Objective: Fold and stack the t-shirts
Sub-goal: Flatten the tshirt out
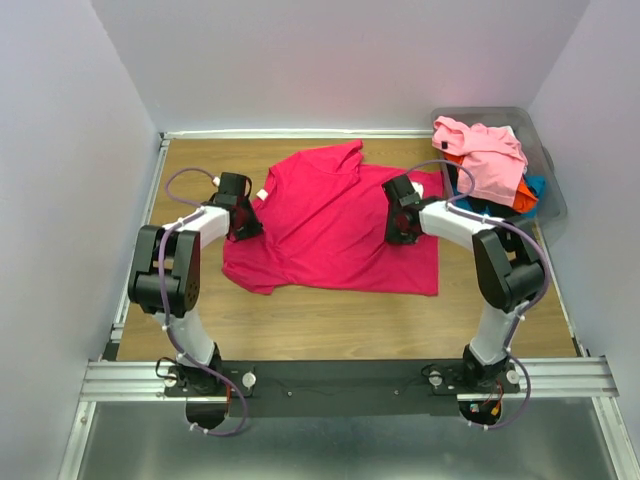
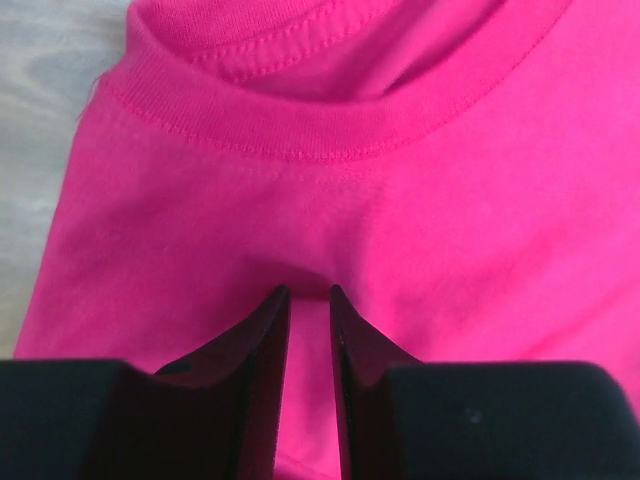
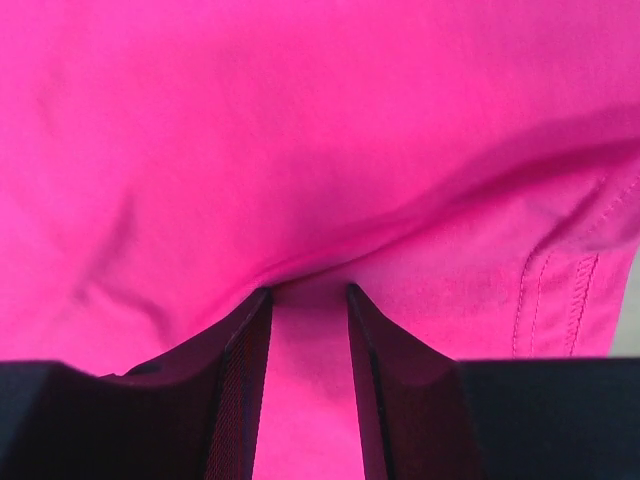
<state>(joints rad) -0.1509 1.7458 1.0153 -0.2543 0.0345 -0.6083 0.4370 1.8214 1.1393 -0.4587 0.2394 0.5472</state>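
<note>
Pale plain walls (image 1: 60, 150) on three sides, wooden table (image 1: 330, 320) btwn them.

Far left: left arm (image 1: 170, 270) bent over the table's left part, purple cable looped along it.

Next, the left gripper (image 2: 310, 292): down on the left edge of the crimson t-shirt (image 1: 320, 230), just short of the ribbed collar (image 2: 300, 125). Black fingers (image 2: 260, 340) only narrowly apart, pink cloth showing in the slot, small dimple in the fabric at the tips. Can't tell whether clamped on the cloth or merely pressed onto it. Strip of bare wood at the left of that wrist view, beside the shirt's shoulder.

Ctr: shirt spread mostly flat mid-table. Upper part rumpled and bunched toward the back edge, lower right corner square.

Right of ctr, the right gripper (image 3: 308, 290): down on the shirt's right part, jaws partly apart w/ cloth filling the gap. Raised crease from the tips off to the right, toward a double-stitched hem (image 3: 560, 300). Again can't tell whether pinching or just resting on the fabric.

Far right, back corner: grey bin (image 1: 553, 185) holding a heap of other tees. Light pink t-shirt (image 1: 490, 150) on top, orange t-shirt (image 1: 520, 203) and blue t-shirt (image 1: 537, 187) under it. Bin near the crimson shirt's right edge, not touching.
</note>
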